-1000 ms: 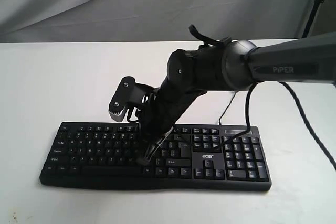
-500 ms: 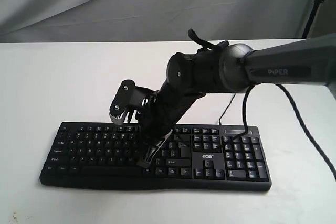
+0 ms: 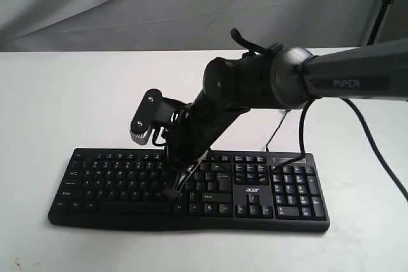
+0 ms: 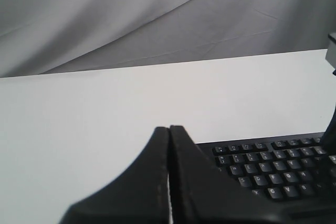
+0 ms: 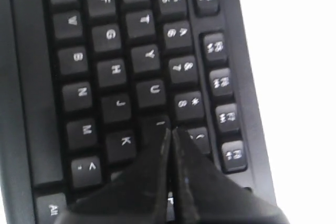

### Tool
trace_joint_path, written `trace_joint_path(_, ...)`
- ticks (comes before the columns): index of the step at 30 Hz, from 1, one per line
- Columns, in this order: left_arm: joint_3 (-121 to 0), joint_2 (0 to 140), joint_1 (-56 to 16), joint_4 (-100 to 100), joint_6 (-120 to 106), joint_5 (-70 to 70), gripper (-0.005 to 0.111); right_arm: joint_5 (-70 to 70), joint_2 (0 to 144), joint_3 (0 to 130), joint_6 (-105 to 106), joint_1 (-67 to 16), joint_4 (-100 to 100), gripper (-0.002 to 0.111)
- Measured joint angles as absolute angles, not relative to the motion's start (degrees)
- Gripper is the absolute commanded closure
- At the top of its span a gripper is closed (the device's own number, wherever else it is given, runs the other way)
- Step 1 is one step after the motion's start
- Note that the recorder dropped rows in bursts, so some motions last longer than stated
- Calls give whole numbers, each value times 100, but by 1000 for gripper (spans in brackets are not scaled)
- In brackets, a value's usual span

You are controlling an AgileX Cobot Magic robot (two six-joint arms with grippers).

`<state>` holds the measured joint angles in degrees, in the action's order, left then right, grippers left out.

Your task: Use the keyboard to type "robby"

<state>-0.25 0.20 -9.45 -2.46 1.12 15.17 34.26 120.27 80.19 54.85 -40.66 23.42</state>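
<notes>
Cloth (image 3: 127, 4): grey and creased, across the top of the exterior view
Table (image 3: 64, 93): white, fills the middle and lower frame
Left gripper (image 4: 169, 129): shows only in the left wrist view; its fingers (image 4: 152, 182) are pressed flat together with no gap and nothing between them; it sits off the keyboard (image 4: 268, 174), over the white table, with the key rows close by
Keyboard (image 3: 115, 183): black with white legends, lies flat on the table across the lower middle of the exterior view, from lower left to right of centre; the number pad is at its right end, with the "acer" logo just left of the pad
Wrist block (image 3: 145, 119): black and silver, left of centre, above the keyboard's top row
Right gripper (image 3: 173, 190): lower centre, slanting down and leftward from the arm onto the right part of the letter block; in the right wrist view (image 5: 168, 130) the fingers (image 5: 142, 182) are closed against each other with only a hairline seam, gripping nothing; the tip is at the key beside U and next to K; cannot tell whether the key is pressed
Right arm (image 3: 255, 84): black and dark grey, comes in from the right edge, "PiPER" on its grey link
Thin cable (image 3: 275, 136): black, behind the keyboard, right of centre
Thick cable (image 3: 373, 148): black, hangs from the arm toward the lower right
Pole (image 3: 384, 1): black, upper right corner
</notes>
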Motion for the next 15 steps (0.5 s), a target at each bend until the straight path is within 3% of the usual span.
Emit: trace_joint_path(15, -25, 20, -945, -246, 112, 1517, 107, 3119, 12042, 8019, 6583, -4528, 3781, 108)
